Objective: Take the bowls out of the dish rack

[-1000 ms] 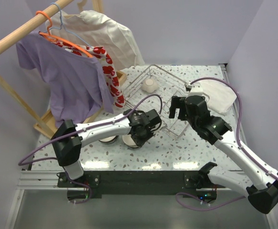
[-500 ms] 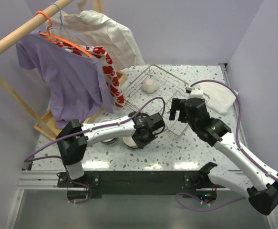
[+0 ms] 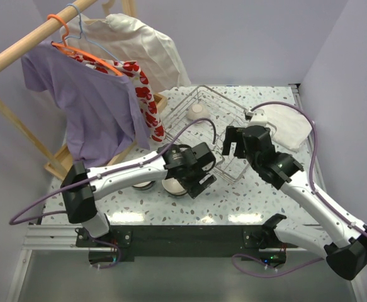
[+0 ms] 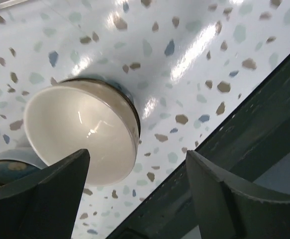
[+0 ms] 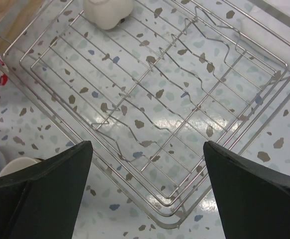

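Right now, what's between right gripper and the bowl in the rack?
Only the dish rack's wire floor and wavy dividers before the white bowl; seen in right wrist view.

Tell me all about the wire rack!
The rack is a shiny silver wire basket, rectangular, with raised sides and two wavy dividers across its floor. It lies flat on the speckled table. One pale bowl sits in its far corner; the other slots are bare. The open right gripper hovers above it without touching.
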Controlling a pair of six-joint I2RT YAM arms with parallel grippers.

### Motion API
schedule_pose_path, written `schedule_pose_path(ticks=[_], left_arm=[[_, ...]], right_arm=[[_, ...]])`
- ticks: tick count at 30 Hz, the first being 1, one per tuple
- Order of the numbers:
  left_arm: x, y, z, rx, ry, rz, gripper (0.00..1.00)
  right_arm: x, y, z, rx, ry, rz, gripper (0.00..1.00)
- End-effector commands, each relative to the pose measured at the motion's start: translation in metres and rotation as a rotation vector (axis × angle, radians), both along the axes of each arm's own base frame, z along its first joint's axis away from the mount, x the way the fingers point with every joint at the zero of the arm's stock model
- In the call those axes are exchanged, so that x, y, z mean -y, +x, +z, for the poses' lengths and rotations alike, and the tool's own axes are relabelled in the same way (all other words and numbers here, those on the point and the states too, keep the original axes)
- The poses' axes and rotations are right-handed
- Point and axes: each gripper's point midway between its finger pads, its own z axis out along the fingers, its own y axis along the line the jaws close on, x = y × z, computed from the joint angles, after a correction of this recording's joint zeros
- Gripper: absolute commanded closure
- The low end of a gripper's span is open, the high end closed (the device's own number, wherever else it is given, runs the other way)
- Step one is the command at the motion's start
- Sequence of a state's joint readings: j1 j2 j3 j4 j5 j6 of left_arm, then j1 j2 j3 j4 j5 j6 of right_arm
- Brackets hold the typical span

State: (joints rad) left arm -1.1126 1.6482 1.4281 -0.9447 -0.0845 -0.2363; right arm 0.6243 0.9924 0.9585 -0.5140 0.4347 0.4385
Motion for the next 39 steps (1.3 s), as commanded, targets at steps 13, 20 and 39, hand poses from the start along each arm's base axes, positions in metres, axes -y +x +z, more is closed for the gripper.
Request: schedule_pose_path(ticks=[13,20,39], left_arm=[[-0.092,0.080,0.104,0.426,-0.394,0.425,0.00],[-0.150,0.077,0.097,0.586,-0.392,0.561,0.00],[-0.234,0.051,0.124,0.936,-0.731,0.776,0.00]], right_arm=[[-0.045,0.067,0.056,-0.009,0.176,0.041,0.01],[-0.056,0.113,0.040,-0.011,0.358,-0.039,0.01],[-0.080,0.214,-0.042,-0.079,0.697,-0.348,0.05]])
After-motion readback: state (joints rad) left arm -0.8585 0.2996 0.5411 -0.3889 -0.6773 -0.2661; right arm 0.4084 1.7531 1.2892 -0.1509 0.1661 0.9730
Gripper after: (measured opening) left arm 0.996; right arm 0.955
